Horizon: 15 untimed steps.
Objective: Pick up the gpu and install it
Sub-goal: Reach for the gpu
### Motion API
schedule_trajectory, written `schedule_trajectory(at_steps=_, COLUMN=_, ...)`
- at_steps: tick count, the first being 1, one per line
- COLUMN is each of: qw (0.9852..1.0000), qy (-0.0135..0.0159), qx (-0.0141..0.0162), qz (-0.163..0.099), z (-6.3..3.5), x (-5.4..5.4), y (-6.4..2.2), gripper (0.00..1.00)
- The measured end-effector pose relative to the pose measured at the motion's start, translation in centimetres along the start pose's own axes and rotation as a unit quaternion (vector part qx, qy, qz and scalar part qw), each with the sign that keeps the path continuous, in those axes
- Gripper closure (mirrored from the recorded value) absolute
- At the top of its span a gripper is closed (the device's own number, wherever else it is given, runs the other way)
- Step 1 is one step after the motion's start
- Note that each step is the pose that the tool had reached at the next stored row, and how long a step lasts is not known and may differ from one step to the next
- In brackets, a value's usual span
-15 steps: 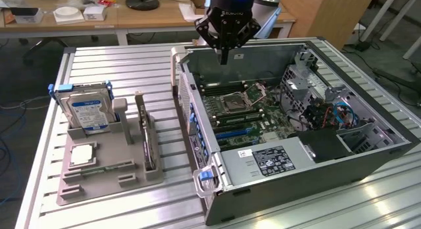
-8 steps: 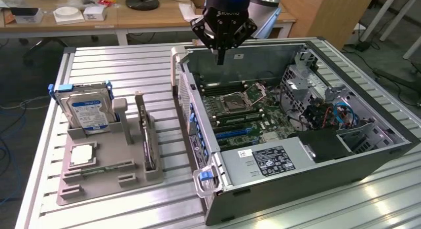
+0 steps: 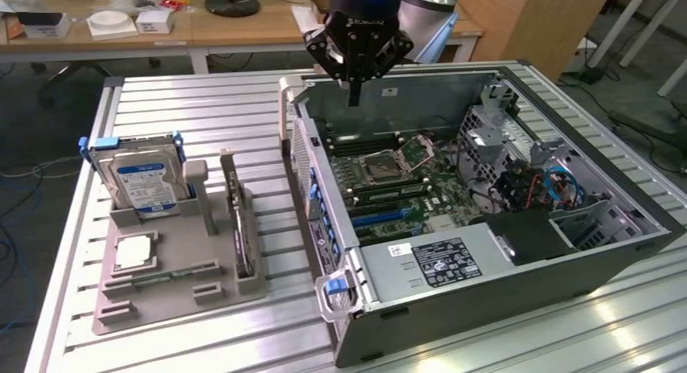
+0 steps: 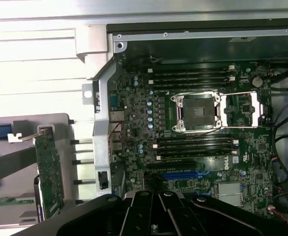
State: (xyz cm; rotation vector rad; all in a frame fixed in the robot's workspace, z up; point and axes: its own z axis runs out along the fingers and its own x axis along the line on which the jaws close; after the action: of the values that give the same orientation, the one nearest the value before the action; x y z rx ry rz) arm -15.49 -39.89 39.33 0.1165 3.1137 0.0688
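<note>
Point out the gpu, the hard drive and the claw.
gpu (image 3: 243, 236): exterior view, on the middle of the upright card.
hard drive (image 3: 145, 184): exterior view, on its blue-and-white label.
claw (image 3: 353, 98): exterior view, between its shut fingertips.

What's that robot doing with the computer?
The robot's hand hangs shut, with nothing in it, over the open computer case. The gpu that it is meant to install has not been picked up yet. It stands on edge in the gray holder on the table beside the case, on the exterior view's left. A hard drive stands in the same holder.
</note>
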Motion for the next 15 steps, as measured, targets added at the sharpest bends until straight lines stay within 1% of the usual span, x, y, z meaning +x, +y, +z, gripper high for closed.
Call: schedule_trajectory(at_steps=15, qw=1.0000, qy=0.0000, qx=0.0000, qz=0.000, z=-0.04, x=1.5, y=-0.11, gripper=0.90)
